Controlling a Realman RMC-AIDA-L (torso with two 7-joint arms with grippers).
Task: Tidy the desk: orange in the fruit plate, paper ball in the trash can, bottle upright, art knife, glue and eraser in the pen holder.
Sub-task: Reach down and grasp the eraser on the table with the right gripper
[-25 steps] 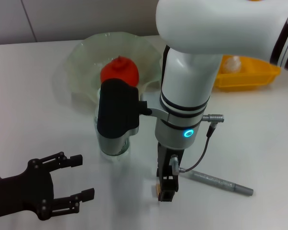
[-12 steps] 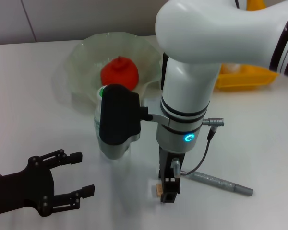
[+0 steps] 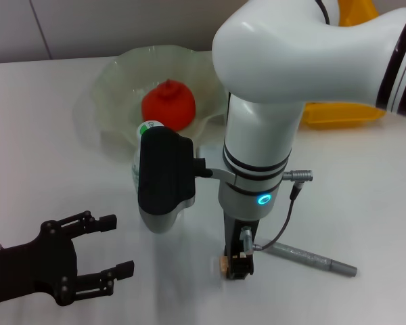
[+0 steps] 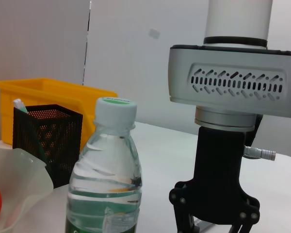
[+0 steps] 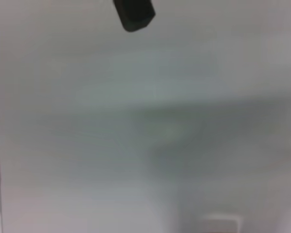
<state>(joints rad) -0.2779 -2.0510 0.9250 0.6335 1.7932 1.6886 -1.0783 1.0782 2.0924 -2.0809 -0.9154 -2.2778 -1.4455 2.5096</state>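
Left gripper [image 3: 111, 254] parked nearest, fingers spread, empty. Right gripper [image 3: 235, 265] down on desk [image 3: 365, 196] at eraser [image 3: 222, 266]; closure can't tell. Art knife [image 3: 311, 257] just beside, not stowed. Bottle [image 4: 105, 179] upright, orange [image 3: 168, 103] in fruit plate [image 3: 108, 88]: done. Pen holder [image 4: 43, 141] far back.

The head view looks forward and down from above onto the white table [image 3: 47, 128], with the right arm [image 3: 271, 135] rising close before the lens and filling much of the frame. The left wrist view sits low, near table level, facing sideways across the surface at the upright bottle [image 4: 105, 179] — close enough that it fills the lower frame — with the pen holder [image 4: 46, 141] and yellow bin [image 4: 43, 94] behind; head and left wrist views share the bottle and the right arm. The right wrist view points straight down, very near bare table.
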